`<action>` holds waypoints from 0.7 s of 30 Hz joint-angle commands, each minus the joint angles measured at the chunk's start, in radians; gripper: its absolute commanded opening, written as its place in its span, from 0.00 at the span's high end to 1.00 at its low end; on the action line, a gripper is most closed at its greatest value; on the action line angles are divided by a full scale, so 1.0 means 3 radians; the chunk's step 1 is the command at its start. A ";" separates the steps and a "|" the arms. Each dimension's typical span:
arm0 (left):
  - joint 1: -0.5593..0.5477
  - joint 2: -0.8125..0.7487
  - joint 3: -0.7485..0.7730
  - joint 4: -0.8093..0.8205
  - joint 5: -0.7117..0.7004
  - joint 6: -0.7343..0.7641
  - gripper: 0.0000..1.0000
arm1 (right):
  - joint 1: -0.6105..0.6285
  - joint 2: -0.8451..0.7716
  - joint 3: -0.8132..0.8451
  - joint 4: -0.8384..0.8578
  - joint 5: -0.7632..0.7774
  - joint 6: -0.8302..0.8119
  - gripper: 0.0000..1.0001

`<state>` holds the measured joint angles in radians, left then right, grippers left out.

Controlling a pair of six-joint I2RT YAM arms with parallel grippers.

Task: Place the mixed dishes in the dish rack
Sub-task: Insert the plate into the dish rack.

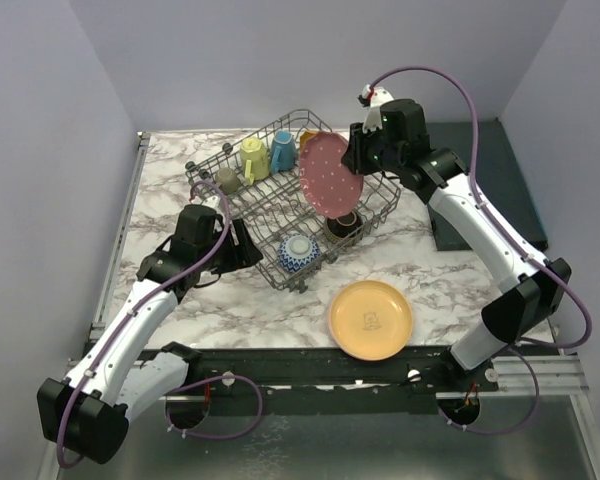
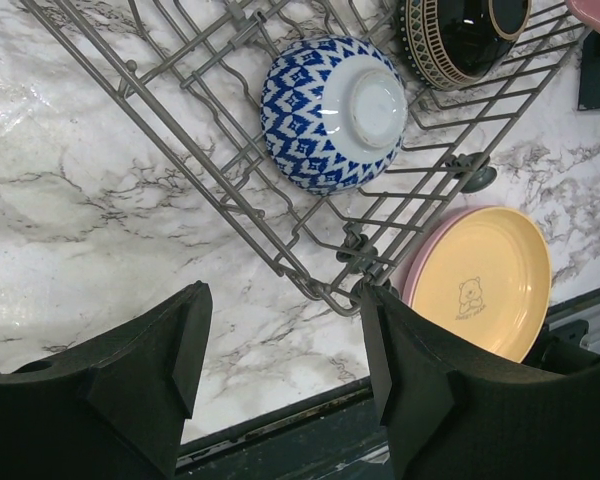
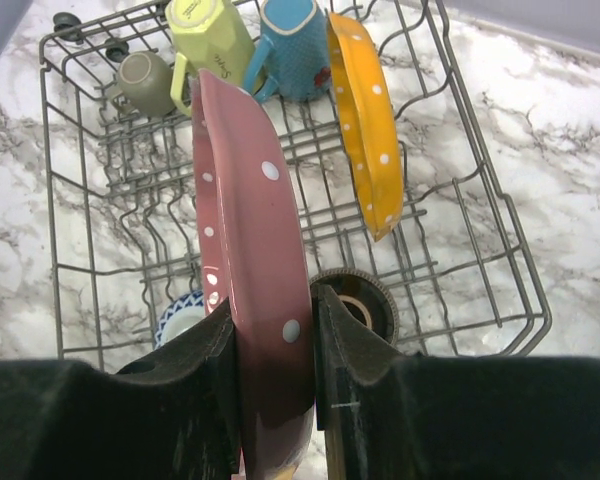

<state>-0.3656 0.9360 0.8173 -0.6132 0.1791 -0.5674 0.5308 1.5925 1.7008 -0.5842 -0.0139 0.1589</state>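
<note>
The grey wire dish rack (image 1: pixel 270 200) stands at the table's middle back. My right gripper (image 3: pixel 275 320) is shut on the rim of a pink white-dotted plate (image 3: pixel 245 220), held on edge above the rack's middle (image 1: pixel 330 178). An orange dotted plate (image 3: pixel 365 130) stands in the tines. At the rack's far end are a yellow-green mug (image 3: pixel 208 35), a blue mug (image 3: pixel 290 45) and a grey cup (image 3: pixel 148 82). A blue-white bowl (image 2: pixel 330 105) and a dark brown bowl (image 2: pixel 460 35) sit at the near end. My left gripper (image 2: pixel 280 340) is open and holds nothing, just outside the rack's near corner.
A yellow plate with a bear print (image 1: pixel 370 318) lies flat on the marble in front of the rack, and a pink rim (image 2: pixel 420 265) shows under it. A dark flat tray (image 1: pixel 500 180) lies at the right behind my right arm. The table's black front edge (image 2: pixel 280 415) runs some way from my left fingers.
</note>
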 commanded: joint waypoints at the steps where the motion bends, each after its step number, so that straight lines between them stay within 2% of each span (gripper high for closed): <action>1: 0.0023 -0.0080 -0.0042 0.0065 -0.0047 0.0015 0.33 | 0.0009 0.0003 0.0048 0.0843 -0.0022 -0.0143 1.00; 6: 0.0027 -0.0042 -0.0044 0.0066 -0.0070 0.0015 0.33 | 0.0070 0.0145 -0.0012 0.1088 0.0077 -0.0211 1.00; 21: 0.0096 -0.0033 -0.0044 0.0068 -0.0081 0.0025 0.33 | 0.0558 0.0464 -0.0192 0.1868 0.1220 -0.0819 1.00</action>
<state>-0.3466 0.9276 0.8146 -0.6075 0.1703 -0.5674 0.6697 1.7237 1.6291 -0.2554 0.2134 -0.0254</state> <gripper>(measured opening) 0.671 0.294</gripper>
